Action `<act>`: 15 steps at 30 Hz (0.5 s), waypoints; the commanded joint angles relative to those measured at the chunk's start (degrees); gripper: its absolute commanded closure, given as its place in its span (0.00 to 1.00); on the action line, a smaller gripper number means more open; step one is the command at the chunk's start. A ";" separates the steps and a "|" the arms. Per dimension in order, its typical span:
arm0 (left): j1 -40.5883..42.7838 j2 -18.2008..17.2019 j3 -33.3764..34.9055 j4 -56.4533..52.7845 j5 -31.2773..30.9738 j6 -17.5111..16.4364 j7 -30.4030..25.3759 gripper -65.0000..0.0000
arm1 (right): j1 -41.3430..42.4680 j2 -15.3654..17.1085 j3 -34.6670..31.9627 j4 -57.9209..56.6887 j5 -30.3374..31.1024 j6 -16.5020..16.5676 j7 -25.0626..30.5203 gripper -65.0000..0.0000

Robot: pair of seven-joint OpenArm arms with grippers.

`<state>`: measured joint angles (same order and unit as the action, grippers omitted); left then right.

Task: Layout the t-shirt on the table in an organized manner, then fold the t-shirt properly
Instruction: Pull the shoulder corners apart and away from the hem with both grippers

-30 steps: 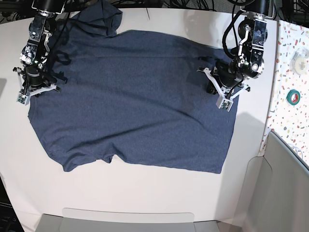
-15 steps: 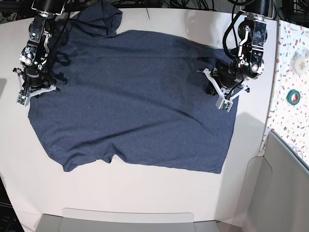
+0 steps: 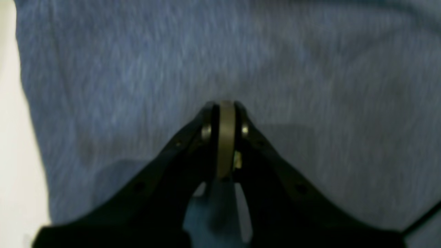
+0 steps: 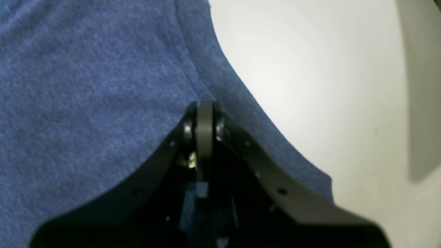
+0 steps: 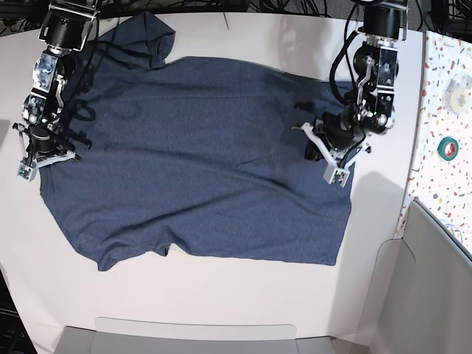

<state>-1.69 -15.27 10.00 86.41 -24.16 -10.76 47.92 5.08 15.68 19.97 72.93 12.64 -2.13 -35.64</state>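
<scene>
Since the earlier frame both claws have shifted toward the left of the base view, dragging the t-shirt point(image 5: 199, 155) with them; its right edge now sits further from the speckled strip point(image 5: 442, 110). The left claw point(image 5: 333, 171) is closed, pinching the fabric well in from that right edge. The right claw point(image 5: 28, 161) is closed, pinching the opposite edge.

The left wrist view shows mostly heathered blue fabric around the closed tips. The right wrist view shows a hem seam bordering bare table point(image 4: 310, 69).

The t-shirt is spread out, partly held up off the table, plain side up, one sleeve bunched at the far edge.
</scene>
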 commanded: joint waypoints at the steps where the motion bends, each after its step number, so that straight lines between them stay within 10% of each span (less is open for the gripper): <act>1: -0.64 -0.16 0.07 -1.18 1.26 0.43 2.85 0.97 | 0.41 0.54 0.03 -0.35 -0.29 -0.46 -3.26 1.00; 15: -10.92 1.25 1.74 -11.73 1.26 0.52 2.41 0.97 | 10.52 5.02 0.03 -11.61 -0.38 -0.46 -3.18 1.00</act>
<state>-12.34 -13.63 11.64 74.91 -24.86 -11.16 47.90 15.11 19.70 19.79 61.21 12.49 -2.02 -37.08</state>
